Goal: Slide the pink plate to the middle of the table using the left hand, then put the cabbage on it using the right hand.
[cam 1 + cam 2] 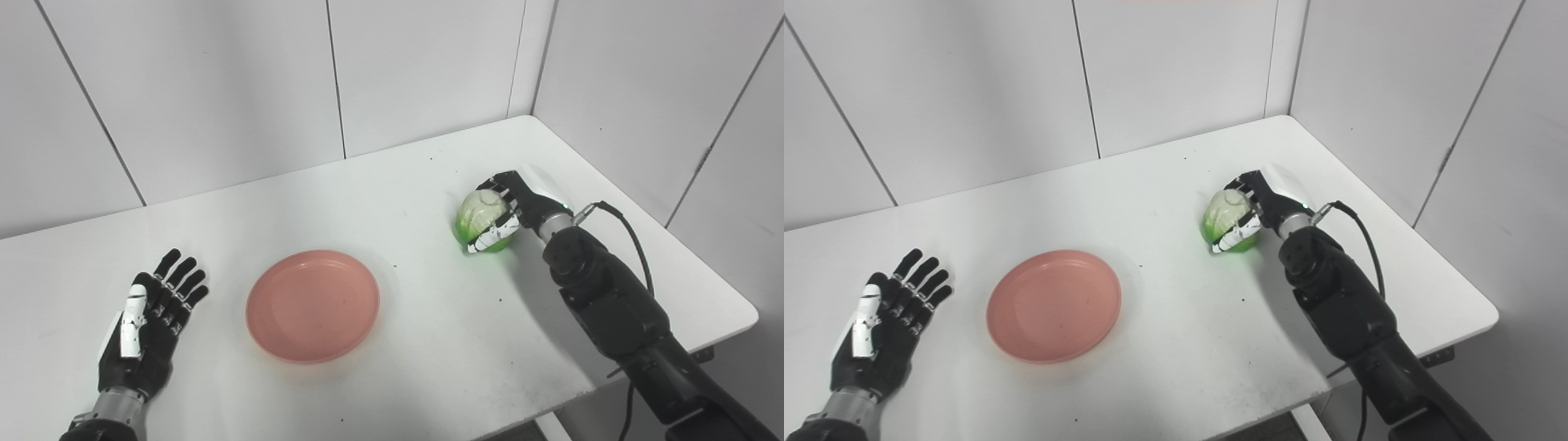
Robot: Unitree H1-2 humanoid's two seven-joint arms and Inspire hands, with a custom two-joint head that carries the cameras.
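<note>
Two hands in view: your right hand (511, 211) wraps the cabbage (481, 219), low over the right tabletop (429, 343), ready to lift. Pink plate (312, 305) sits mid-tabletop as drop target. Left hand (150, 324) rests flat, fingers spread, empty, clear of the plate.

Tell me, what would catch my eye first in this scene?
Probably the pink plate, the one warm colour on the white table, lying empty near the middle. Next, the bright green cabbage far right, with the black right hand wrapped around it. At the near left, the left hand lies open and flat, fingers spread, holding nothing.
</note>
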